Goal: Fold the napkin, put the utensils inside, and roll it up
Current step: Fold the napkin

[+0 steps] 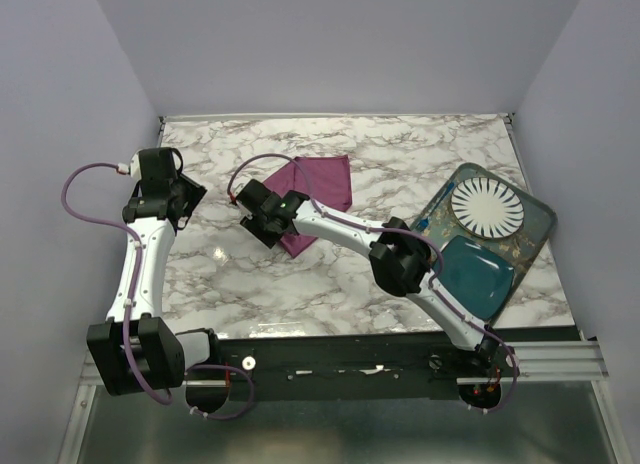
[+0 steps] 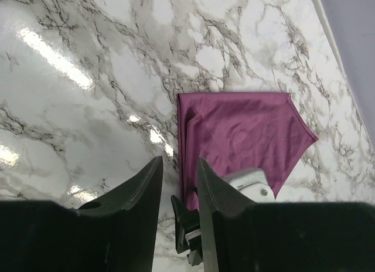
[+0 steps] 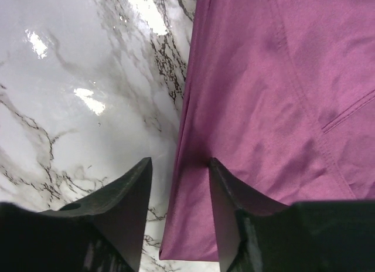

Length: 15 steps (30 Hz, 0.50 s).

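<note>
**Right tool straddles folded napkin edge, left tool hovers nearby**

Napkin (image 1: 325,184) lies on the marble table (image 1: 420,154), centre-far and a bit left of the middle. It is plum-purple and folded, with overlapping layers and seam lines showing. In the top view its far edge is straight and it narrows to a point on the near-left side.

Right arm reaches from the near-right across the table to the napkin's near-left part. Right tool (image 3: 179,163) is partly wide. In its wrist view one finger (image 3: 228,196) sits on the cloth and the other finger (image 3: 126,196) is over bare marble. The napkin's folded side edge runs up through the gap between them. The jaws are not pinched on the cloth and nothing is lifted.

Left tool (image 2: 179,162) is on the left side of the table, near the napkin and apart from it. Its gap is narrow, with marble, the napkin's edge and part of the right tool showing between the fingers, and it holds nothing. Its wrist view looks across at the napkin, with part of the right tool at the cloth's near edge.

Tray (image 1: 540,219) sits at the right side of the table, well apart from the napkin. On it are a white plate (image 1: 487,207) at the far end and a teal mat (image 1: 475,274) at the near end.
</note>
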Tool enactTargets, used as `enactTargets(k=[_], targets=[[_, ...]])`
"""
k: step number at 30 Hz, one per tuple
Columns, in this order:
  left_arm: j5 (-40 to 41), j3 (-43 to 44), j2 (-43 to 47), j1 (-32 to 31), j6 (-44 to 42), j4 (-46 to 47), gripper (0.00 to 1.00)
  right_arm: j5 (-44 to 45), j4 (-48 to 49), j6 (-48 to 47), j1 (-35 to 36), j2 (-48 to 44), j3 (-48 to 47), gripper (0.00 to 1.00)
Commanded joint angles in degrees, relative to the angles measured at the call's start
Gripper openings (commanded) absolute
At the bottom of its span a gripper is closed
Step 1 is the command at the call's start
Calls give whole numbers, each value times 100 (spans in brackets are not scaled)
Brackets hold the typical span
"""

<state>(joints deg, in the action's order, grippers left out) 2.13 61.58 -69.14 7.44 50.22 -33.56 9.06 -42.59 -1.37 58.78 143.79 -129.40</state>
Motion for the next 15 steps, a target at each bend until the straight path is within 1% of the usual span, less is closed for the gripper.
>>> enactTargets(k=[1,10,15], targets=[[15,-85,-47,47,-29,-19,38,96,-30,-118,-25,0,-270,48],[-11,-94,-64,56,-38,-19,37,-132,-48,31,-7,-26,-261,46],[-11,-76,-90,64,-29,-10,37,-238,-13,101,-16,79,-208,42]])
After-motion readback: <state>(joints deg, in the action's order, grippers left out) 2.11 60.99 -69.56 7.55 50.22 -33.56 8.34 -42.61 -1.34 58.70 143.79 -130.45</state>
